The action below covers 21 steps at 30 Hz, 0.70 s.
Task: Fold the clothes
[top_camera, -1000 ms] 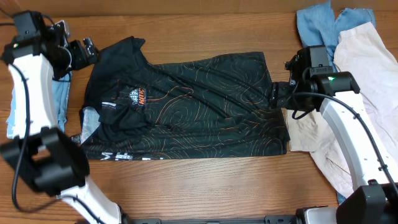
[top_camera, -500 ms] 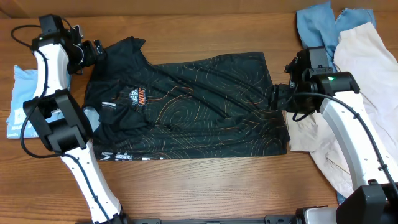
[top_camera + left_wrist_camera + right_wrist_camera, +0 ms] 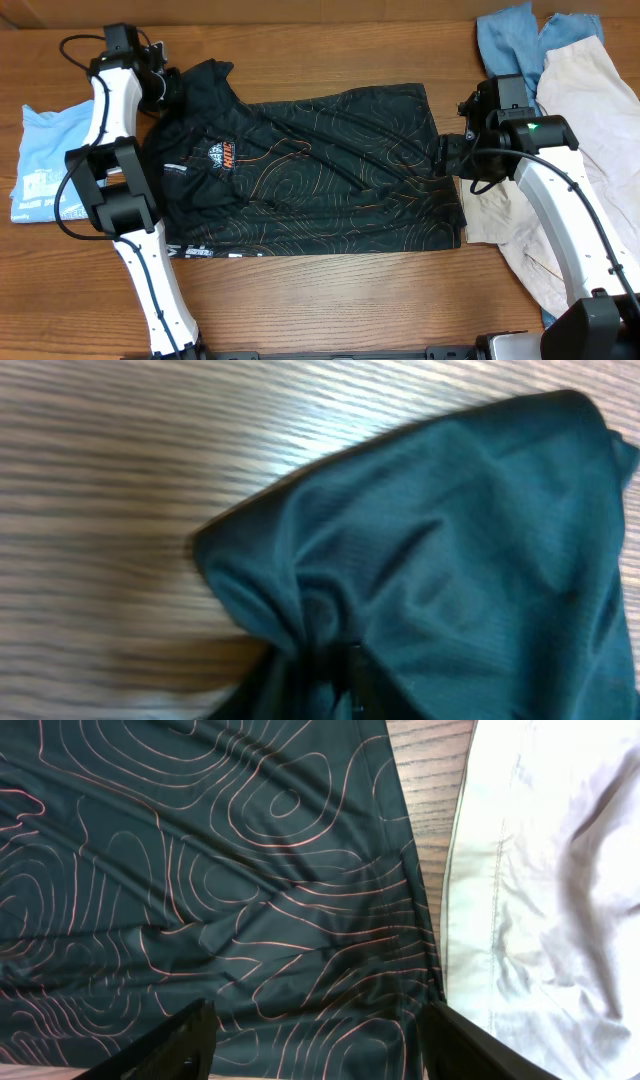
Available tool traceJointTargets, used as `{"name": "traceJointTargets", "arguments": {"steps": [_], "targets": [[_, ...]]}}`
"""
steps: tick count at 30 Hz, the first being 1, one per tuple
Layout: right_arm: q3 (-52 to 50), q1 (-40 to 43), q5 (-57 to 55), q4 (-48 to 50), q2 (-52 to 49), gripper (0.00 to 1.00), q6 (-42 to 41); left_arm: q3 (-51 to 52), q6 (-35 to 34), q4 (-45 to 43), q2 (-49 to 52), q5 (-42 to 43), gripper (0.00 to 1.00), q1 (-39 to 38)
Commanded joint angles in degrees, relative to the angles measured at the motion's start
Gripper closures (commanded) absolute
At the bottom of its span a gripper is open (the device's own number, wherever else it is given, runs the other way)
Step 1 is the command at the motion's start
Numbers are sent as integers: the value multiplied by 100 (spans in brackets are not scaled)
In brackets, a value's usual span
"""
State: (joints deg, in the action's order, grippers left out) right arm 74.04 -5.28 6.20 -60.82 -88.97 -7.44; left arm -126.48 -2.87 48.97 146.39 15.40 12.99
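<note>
Right end effector [image 3: 318, 1015] first: fingers spread wide with nothing between them, hanging over the right-hand edge of the black garment [image 3: 320, 180]. The hem runs straight beneath it. Dark cloth is on one side and the beige garment [image 3: 540, 870] just on the other, and a strip of bare desk [image 3: 350, 300] shows between them further ahead.

Over to the left end effector [image 3: 163, 82]: its wrist view shows black cloth gathered into tight puckers right at the fingers. So it is closed on a pinch of that garment, at the sleeve corner. From there the garment spreads away across the desk, mostly flat with soft wrinkles. It is black with thin orange-white contour lines, an orange-and-white badge [image 3: 222, 155] on the chest and white lettering [image 3: 190, 250] along the near edge.

The count: one black, one beige, two blue. A folded light-blue tee [image 3: 50, 160] lies on the left end effector's outer side, away from the black garment. A crumpled blue garment [image 3: 505, 35] sits beyond the right end effector, touching the beige one.
</note>
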Motion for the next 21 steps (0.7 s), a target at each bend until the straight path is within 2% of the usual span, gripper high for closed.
{"name": "traceJointTargets", "arguments": {"steps": [1,2,6,10,13,17,21], "targets": [[133,11,46,179,116,35,2,-195,-11,442,181,-260,93,28],[133,11,31,310,114,38,2,-273,-11,603,177,-278,96,52],[133,11,33,1156,7,42,140,-772,-96,1360,131,-358,96,153],[133,17,55,2109,-461,32,173,-1405,-210,2159,81,-391,96,232],[136,17,297,2830,-1084,31,372,-1744,-278,2682,81,-400,96,247],[236,35,240,3836,-2083,25,490,-1808,-413,3121,81,-376,96,205],[632,120,225,4385,-2924,21,608,-1808,-435,3379,81,-378,96,151]]}}
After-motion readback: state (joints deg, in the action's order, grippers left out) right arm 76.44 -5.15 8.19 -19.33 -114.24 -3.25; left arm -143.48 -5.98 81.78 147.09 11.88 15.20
